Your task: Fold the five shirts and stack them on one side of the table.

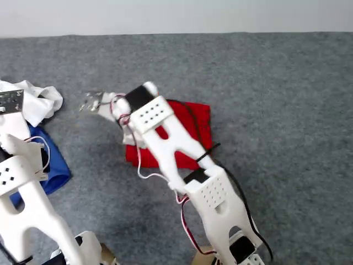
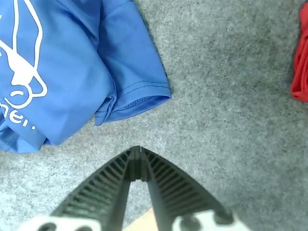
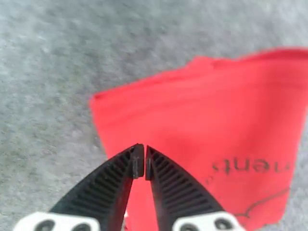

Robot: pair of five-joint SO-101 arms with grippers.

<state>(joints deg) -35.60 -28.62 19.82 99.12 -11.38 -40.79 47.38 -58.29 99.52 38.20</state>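
Grey felt-like table (image 1: 276, 77) carries everything. The right arm (image 1: 187, 154) stretches from the near edge across the red shirt (image 1: 196, 118), which lies folded into a flat rectangle about mid-table; the right wrist view shows print on its upper face. The left arm (image 1: 27, 204) stands at the near left corner, beside the blue shirt (image 2: 62, 62). Blue shirt: flattened but not squared up, white print facing up, a hemmed sleeve poking out toward the red one. The two are well apart, with bare table between them. White shirt (image 1: 36, 102): crumpled heap at the far end of the blue one, touching it, at the left edge of the high view. Right gripper (image 3: 141, 161): jaws pinched almost together, only a sliver of gap, nothing in them, tips seen against the red shirt close to its edge near one corner. Left gripper (image 2: 140, 153): jaws closed tip to tip, empty, above bare table just beside the blue shirt's sleeve hem.
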